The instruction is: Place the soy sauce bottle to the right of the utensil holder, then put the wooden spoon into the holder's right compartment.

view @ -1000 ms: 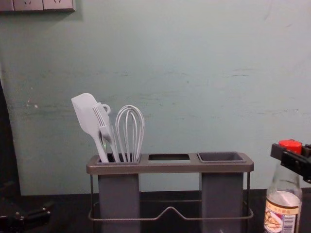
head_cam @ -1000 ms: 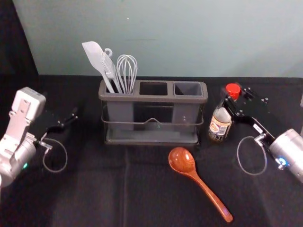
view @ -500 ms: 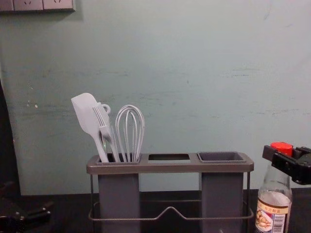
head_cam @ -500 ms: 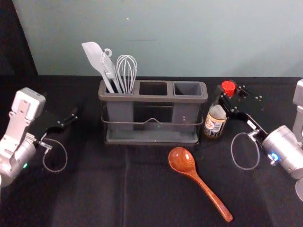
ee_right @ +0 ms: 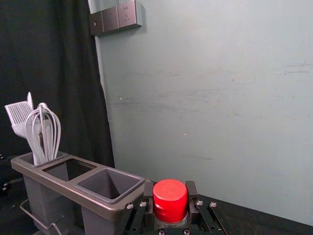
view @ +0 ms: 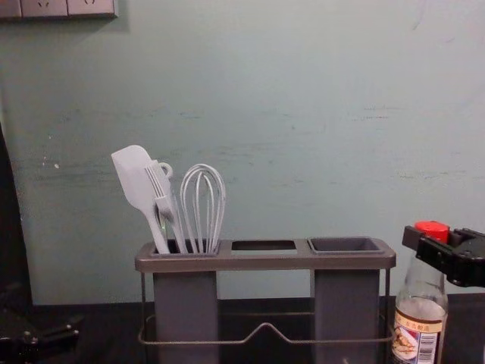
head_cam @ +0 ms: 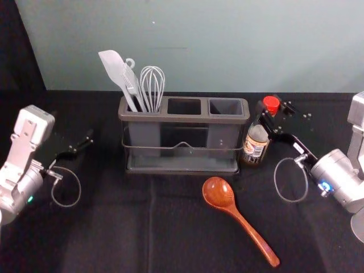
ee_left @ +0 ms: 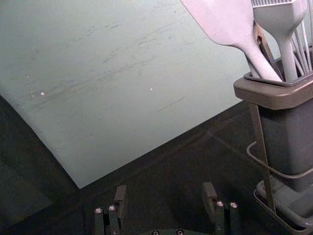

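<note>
Spoon [head_cam: 220,196] of glossy reddish wood lies nearest on the dark cloth [head_cam: 114,227], in front of the utensil holder, its bowl towards the holder and its handle slanting back towards the robot and out to the right.

Farther in, the left gripper [head_cam: 84,140] waits over the cloth to the left of the holder, well apart from it. In its own wrist view its two fingers [ee_left: 209,198] stand wide of each other, with bare space between.

On the other side, the right gripper [head_cam: 268,116] reaches in from the right and is clamped on the soy sauce bottle [head_cam: 255,145] at the neck, just under the red cap [head_cam: 271,104]; in its wrist view the fingers flank that cap closely. The bottle is roughly upright, label facing the robot, just beside the holder's right end. Whether its base touches the cloth I cannot tell.

The utensil holder [head_cam: 182,119] stands upright, a grey rack with three openings in a row. A pale spatula [head_cam: 114,65], a brush [view: 163,199] and a whisk [head_cam: 152,85] lean in its left compartment.

Behind everything rises a grey-green wall [view: 303,114], with socket plates [view: 45,7] high on its left.
</note>
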Motion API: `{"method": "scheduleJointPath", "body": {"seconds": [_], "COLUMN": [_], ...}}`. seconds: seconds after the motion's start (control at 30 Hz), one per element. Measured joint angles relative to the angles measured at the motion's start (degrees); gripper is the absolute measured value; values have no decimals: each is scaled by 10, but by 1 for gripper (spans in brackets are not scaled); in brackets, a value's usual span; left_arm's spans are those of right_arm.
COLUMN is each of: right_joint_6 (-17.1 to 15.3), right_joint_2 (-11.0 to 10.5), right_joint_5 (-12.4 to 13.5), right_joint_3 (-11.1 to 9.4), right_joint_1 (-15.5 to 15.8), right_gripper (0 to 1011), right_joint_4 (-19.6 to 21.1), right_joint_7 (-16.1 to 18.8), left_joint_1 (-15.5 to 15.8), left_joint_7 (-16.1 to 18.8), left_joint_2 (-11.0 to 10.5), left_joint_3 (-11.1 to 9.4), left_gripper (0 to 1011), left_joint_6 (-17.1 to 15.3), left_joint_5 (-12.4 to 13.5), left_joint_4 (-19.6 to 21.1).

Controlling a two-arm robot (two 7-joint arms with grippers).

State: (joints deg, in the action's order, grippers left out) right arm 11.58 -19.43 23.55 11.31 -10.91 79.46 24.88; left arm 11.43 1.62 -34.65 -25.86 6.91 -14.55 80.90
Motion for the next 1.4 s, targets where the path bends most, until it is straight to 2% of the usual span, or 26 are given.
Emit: {"method": "scheduleJointPath", "body": {"seconds": [1.17, 1.4], "right_joint_6": [5, 5], "right_joint_2": [6, 7], "right_joint_5": [-5, -6], "right_joint_3": [0, -3], "right_joint_1": [-1, 2], "right_gripper": [394, 629], "right_joint_4": [-12, -7], "right_joint_7": [-8, -10], "left_joint_1": [0, 0], "left_joint_7": [0, 0], "left_joint_2": [0, 0], "left_joint_3": [0, 0], "left_gripper": [1000, 1000], "left_joint_6": [0, 0], "left_joint_5": [0, 0], "left_joint_4": [0, 0]}}
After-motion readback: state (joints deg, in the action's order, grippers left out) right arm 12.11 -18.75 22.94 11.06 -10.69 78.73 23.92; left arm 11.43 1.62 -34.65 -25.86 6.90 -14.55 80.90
